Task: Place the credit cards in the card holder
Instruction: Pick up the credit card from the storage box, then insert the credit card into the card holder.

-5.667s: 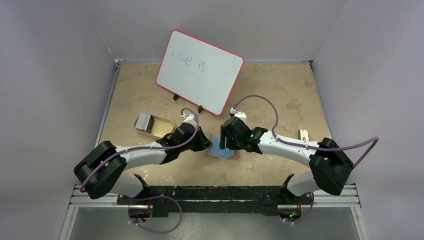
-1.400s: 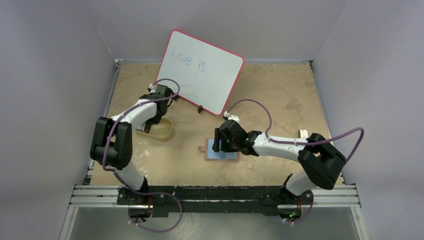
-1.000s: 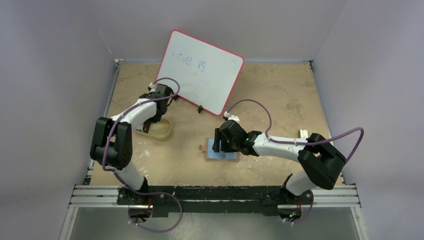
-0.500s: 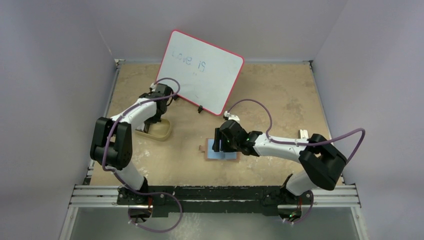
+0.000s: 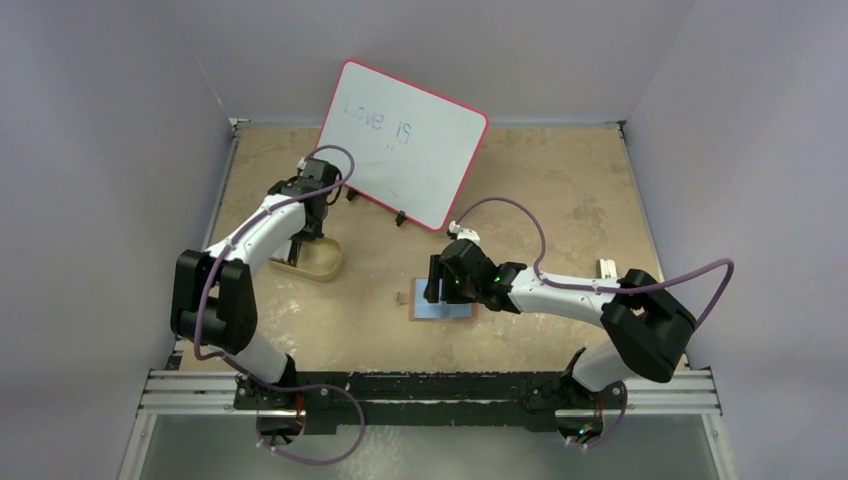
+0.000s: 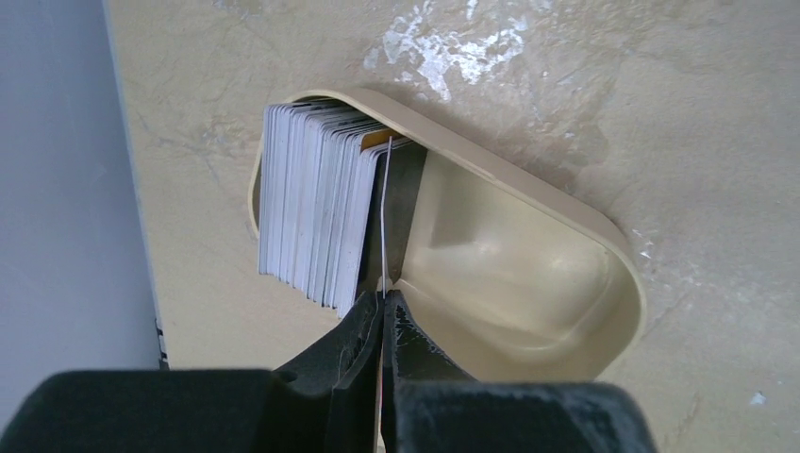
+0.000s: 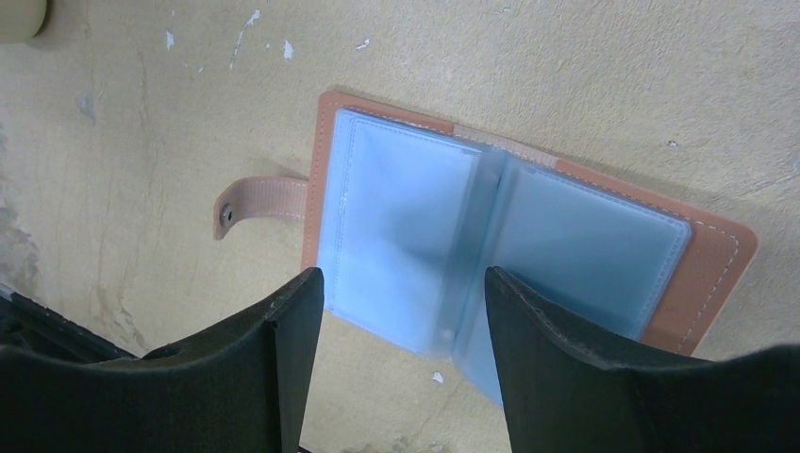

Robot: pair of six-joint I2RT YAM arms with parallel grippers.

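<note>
The card holder (image 7: 566, 236) lies open on the table, brown outside, pale blue sleeves up, its tab strap (image 7: 259, 200) out to the side. My right gripper (image 7: 401, 283) hovers open over its near edge, touching nothing; in the top view it is over the holder (image 5: 440, 308). A stack of credit cards (image 6: 311, 203) stands on edge at one end of the tan oval tray (image 6: 528, 274). My left gripper (image 6: 385, 294) is shut on a single card (image 6: 386, 217), seen edge-on, just beside the stack over the tray (image 5: 325, 262).
A red-rimmed whiteboard (image 5: 400, 140) leans at the back, close behind my left wrist. A small pale object (image 5: 606, 270) lies at the right, next to the right arm. The left table edge runs close to the tray.
My left arm swung from beside the card holder to the tray, and in the last half second its wrist rose and drew back a little. The right gripper stayed over the holder.
</note>
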